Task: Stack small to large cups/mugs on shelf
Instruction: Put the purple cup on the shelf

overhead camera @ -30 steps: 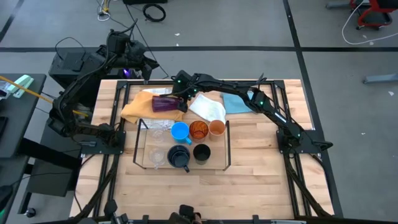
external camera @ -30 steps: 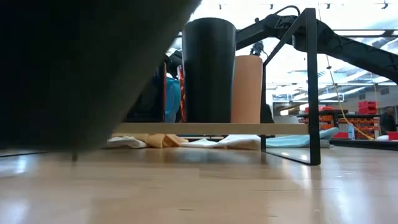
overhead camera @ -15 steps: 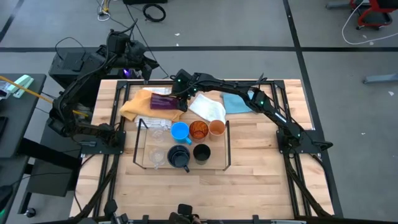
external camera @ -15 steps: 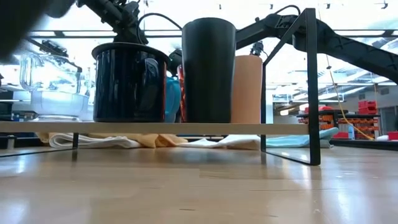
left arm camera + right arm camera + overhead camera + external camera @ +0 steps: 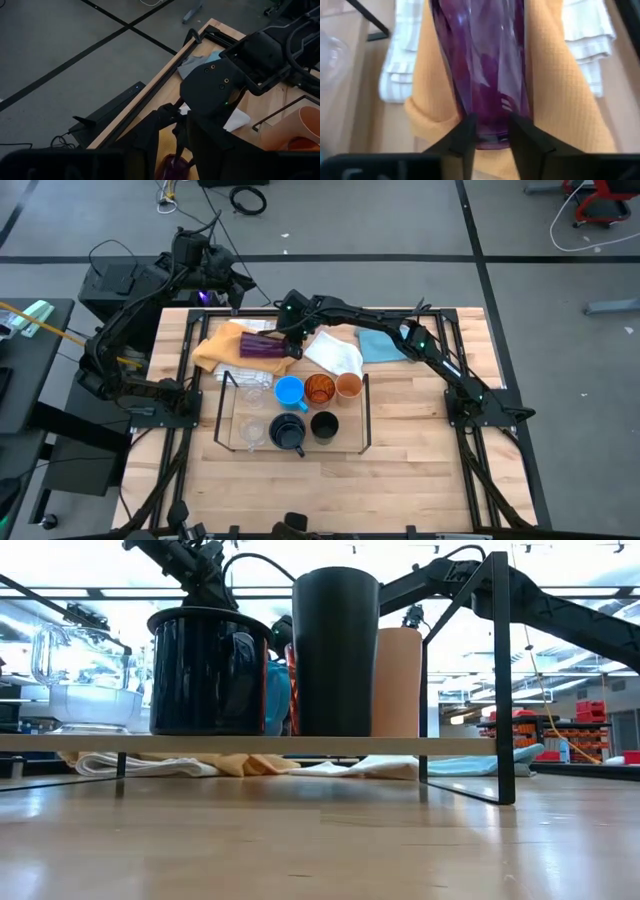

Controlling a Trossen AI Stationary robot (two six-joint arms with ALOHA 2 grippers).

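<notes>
High view. The shelf (image 5: pixel 368 412) sits at table centre on pale wood planks; the floor around it is grey with dark lines, and cables lie at 12 o'clock. On the shelf stand a blue mug (image 5: pixel 289 391), amber tumbler (image 5: pixel 319 389) and orange cup (image 5: pixel 348 386) in the far row, with a navy mug (image 5: pixel 288 432), black cup (image 5: pixel 324 425) and clear cups (image 5: pixel 253 430) nearer. The purple tumbler (image 5: pixel 264 347) lies on its side on the yellow cloth (image 5: pixel 216 352), at 11 o'clock from the shelf. The right gripper (image 5: pixel 289 339) is at its right-hand end; the arm hides the fingers. White cloth (image 5: pixel 335 355) and blue cloth (image 5: pixel 377 345) lie at 12 to 1 o'clock. The left arm waits off the table's far-left corner, its gripper (image 5: pixel 222 283) too dark to read.

Low view. The navy mug (image 5: pixel 209 672), black cup (image 5: pixel 336 652) and orange cup (image 5: pixel 398 682) block most of what is behind; only slivers of blue and amber show between them. The room beyond is glary; no writing is legible.

Left wrist view. The right arm's wrist housing covers the tumbler (image 5: pixel 172 167), leaving a purple patch at the frame edge. I cannot tell the left claw's state.

Right wrist view. The fingertips (image 5: pixel 466 134) sit narrow at the tumbler's (image 5: pixel 479 65) end, one on each side of it; actual contact cannot be confirmed. The tumbler's far end is cut off. No labels are visible.
</notes>
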